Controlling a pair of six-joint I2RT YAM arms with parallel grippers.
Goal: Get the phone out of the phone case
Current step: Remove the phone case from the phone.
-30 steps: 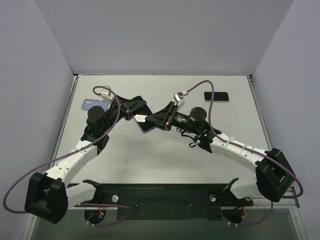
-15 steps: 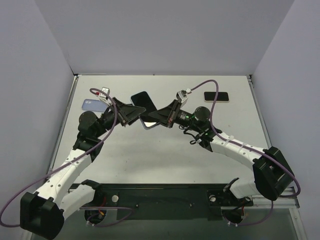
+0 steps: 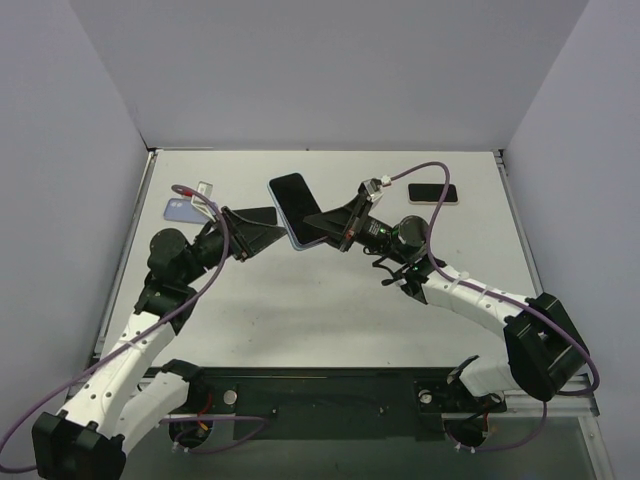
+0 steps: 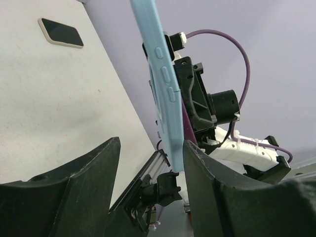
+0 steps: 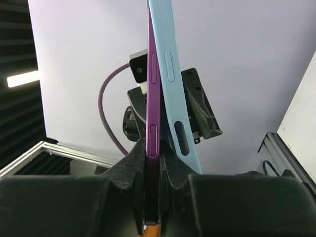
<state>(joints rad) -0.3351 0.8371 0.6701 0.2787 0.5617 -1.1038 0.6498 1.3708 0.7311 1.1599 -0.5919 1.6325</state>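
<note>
Left gripper (image 3: 266, 229), jaws apart, sits just left of the purple phone (image 5: 152, 98), not touching it. The phone is held tilted in the air, its light blue phone case (image 5: 173, 74) alongside (edges splayed apart). Just right of the phone, the right gripper (image 3: 322, 226) is clamped on its lower end

No legible text or labels

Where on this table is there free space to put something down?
The widest bare stretch of table is the near middle, between the left arm and right arm. Another lies along the right edge, in front of the black phone. Crowded: far centre, where the right gripper holds the phone and case beside the left gripper.
</note>
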